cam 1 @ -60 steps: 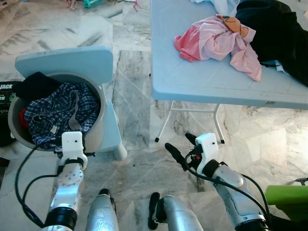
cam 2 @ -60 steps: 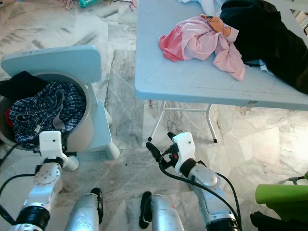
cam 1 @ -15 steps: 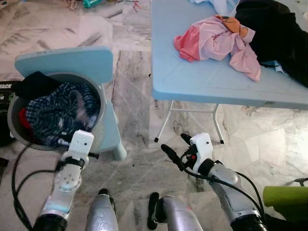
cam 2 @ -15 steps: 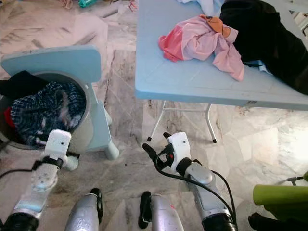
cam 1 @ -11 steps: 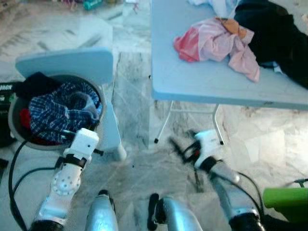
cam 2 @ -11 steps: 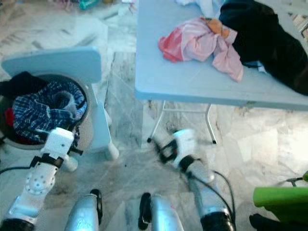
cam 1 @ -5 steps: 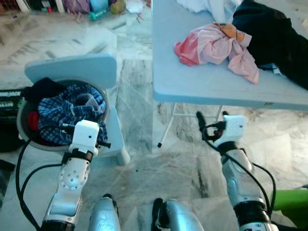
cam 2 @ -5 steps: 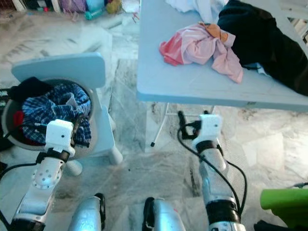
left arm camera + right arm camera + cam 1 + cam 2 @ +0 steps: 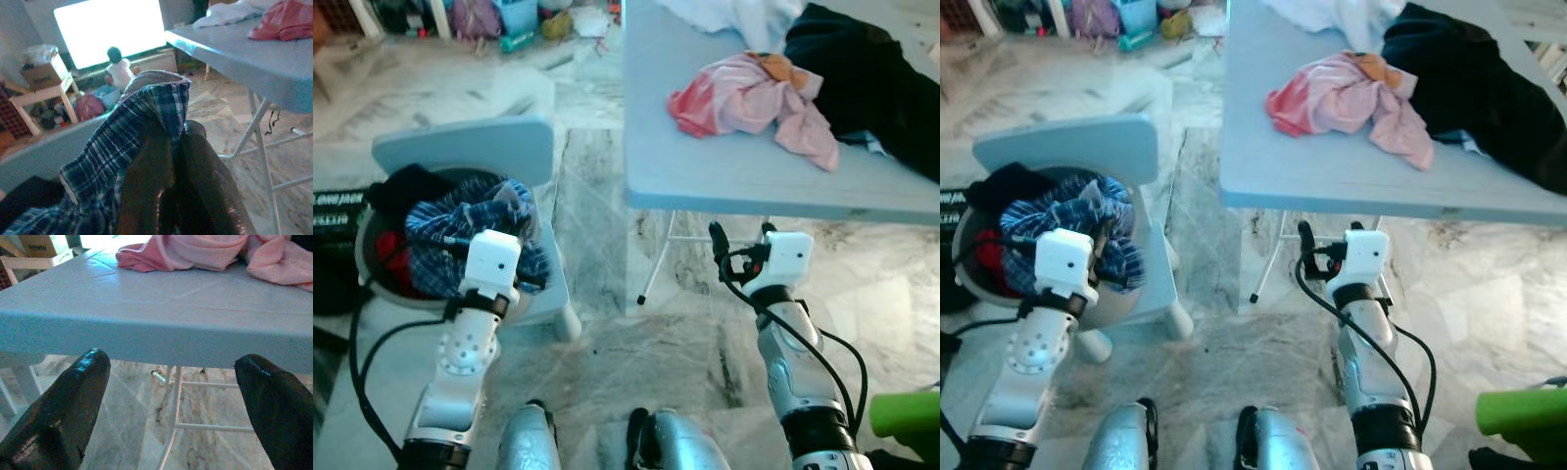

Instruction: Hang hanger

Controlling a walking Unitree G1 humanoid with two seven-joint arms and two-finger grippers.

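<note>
No hanger is in view. A blue plaid shirt lies in a grey laundry basket on a light blue chair. My left gripper is shut on a raised fold of that shirt, its fingers pressed together under the cloth. My right gripper is open and holds nothing. It sits just below the front edge of the blue folding table, and that table edge runs across between its fingers. A pink garment lies on the table.
A black garment and white cloth also lie on the table. White table legs stand close to my right gripper. A green object is at the lower right, a black box at the left, and clutter on the marble floor beyond.
My right gripper has risen a little to just under the table's front edge. My left gripper reached into the basket and now holds a fold of plaid shirt. The camera shifted.
</note>
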